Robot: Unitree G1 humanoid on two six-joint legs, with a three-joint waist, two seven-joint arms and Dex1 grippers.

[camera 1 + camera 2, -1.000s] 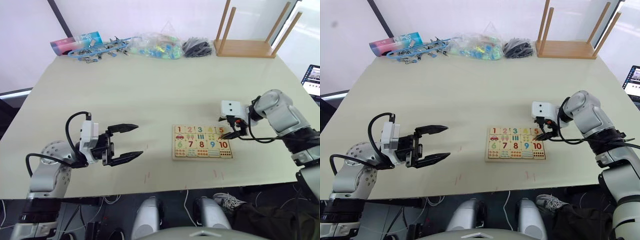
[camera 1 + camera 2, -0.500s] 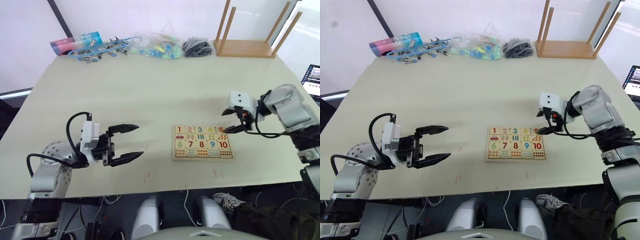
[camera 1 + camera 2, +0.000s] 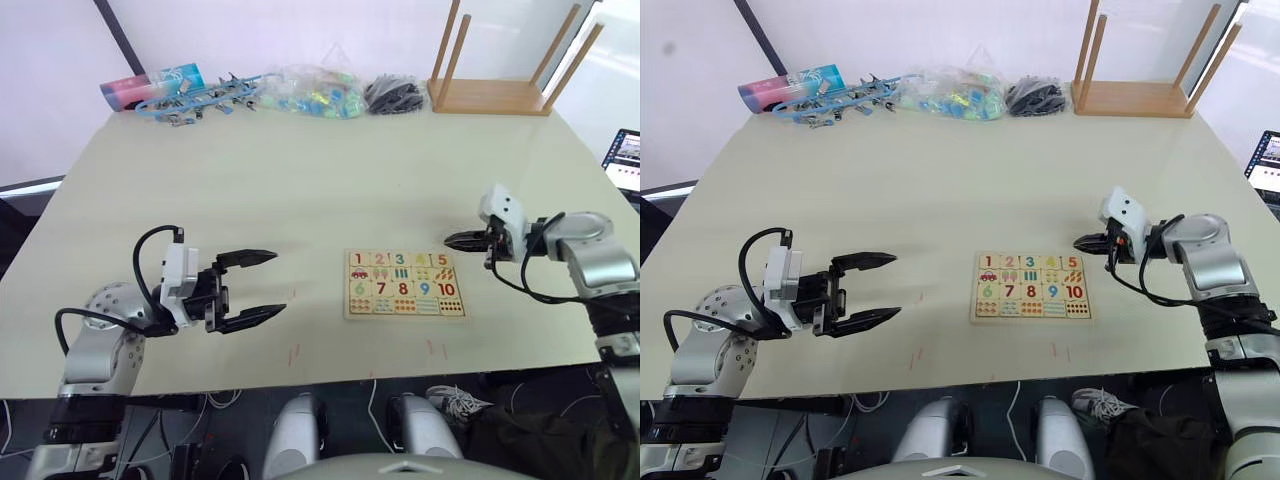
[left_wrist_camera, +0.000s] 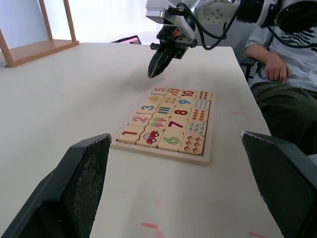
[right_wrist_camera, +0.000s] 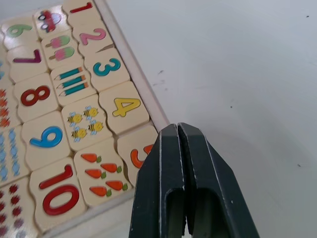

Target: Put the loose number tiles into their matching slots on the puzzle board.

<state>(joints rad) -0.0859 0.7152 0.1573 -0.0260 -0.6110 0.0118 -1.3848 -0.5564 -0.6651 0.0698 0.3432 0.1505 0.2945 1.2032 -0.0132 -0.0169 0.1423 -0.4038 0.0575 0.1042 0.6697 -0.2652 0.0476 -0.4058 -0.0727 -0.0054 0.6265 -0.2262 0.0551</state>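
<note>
On table (image 3: 300, 190), puzzle board (image 3: 405, 284) fully tiled; right fingers (image 5: 181, 188) closed empty, left fingers (image 3: 262, 314) wide apart.

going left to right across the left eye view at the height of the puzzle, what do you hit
left gripper → puzzle board → right gripper

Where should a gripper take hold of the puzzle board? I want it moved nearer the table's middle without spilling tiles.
Judging from its pose, grip the puzzle board by a short end's raised rim, coming in low from the side. It lies flat on the table, so only the thin edges offer purchase; keep it level.
</note>
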